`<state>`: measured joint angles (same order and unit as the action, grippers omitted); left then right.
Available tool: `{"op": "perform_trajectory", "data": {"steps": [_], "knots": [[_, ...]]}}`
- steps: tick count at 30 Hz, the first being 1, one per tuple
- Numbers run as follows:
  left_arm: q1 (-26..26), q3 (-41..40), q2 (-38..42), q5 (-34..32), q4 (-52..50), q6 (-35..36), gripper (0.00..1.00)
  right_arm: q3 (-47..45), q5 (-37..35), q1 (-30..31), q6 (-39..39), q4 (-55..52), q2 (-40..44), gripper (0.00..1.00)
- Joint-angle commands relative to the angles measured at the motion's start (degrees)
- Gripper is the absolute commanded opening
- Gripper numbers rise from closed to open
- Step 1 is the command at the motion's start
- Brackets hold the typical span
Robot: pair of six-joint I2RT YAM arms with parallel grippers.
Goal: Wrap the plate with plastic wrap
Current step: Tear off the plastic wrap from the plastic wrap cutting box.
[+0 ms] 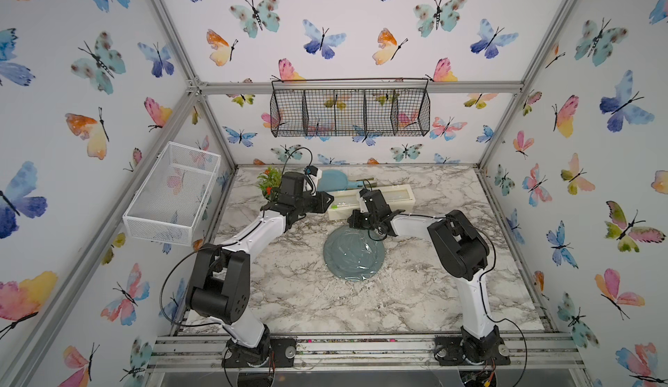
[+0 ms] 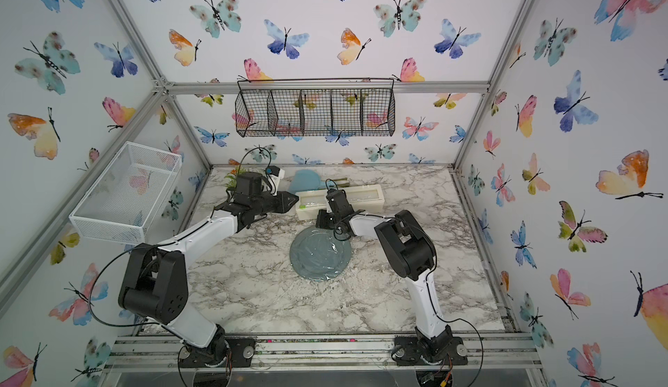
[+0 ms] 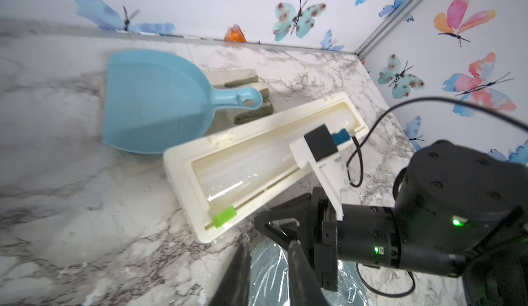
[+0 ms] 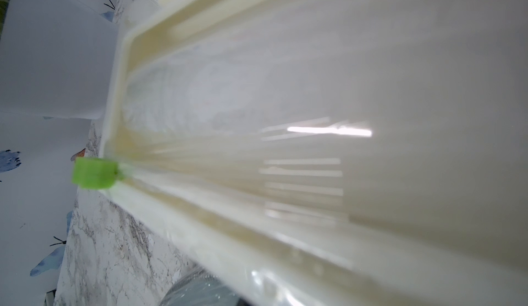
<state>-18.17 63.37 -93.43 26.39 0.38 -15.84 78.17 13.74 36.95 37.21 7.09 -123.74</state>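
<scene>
Two arms work the far side of the plate (image 1: 347, 258), which sits mid-table (image 1: 289, 294) with plastic wrap (image 1: 363, 249) lying wrinkled over it. Left gripper (image 1: 327, 200): jaws slightly apart, nothing seen between them, just beside the green slider (image 3: 225, 216) end of the box (image 1: 394, 195). Right gripper (image 1: 352, 220): jaws together at the plate's far rim; can't tell if film is pinched. Likely step: sheet laid, probably cut. Next: tuck the edges under the rim, gently, since film clings.

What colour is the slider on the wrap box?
The slider is bright green; best seen in the left wrist view.
</scene>
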Motion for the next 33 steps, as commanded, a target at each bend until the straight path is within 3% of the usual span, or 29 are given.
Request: {"op": "perform_trajectory", "data": {"steps": [1, 6, 12, 22, 33], "knots": [[-0.3, -2.0, -3.0, 7.1, 2.7, -5.0, 0.23, -1.2, -2.2, -1.1, -0.6, -7.1, -1.6, 0.03], [-0.8, -2.2, -6.8, 7.8, 4.1, -6.5, 0.22, -1.1, -1.6, -1.1, -0.5, -6.8, -1.6, 0.03], [-0.7, -0.6, -10.6, 4.2, 4.5, -6.5, 0.2, -1.1, -2.1, -1.0, -0.9, -7.0, -1.2, 0.03], [2.7, 10.6, -20.2, -2.9, 2.2, -4.7, 0.18, -1.7, -2.7, -1.1, -1.6, -7.7, -1.5, 0.02], [3.7, 20.0, -28.7, -3.0, 3.1, -6.9, 0.17, -3.0, -3.6, -1.3, -2.4, -8.4, -1.1, 0.02]]}}
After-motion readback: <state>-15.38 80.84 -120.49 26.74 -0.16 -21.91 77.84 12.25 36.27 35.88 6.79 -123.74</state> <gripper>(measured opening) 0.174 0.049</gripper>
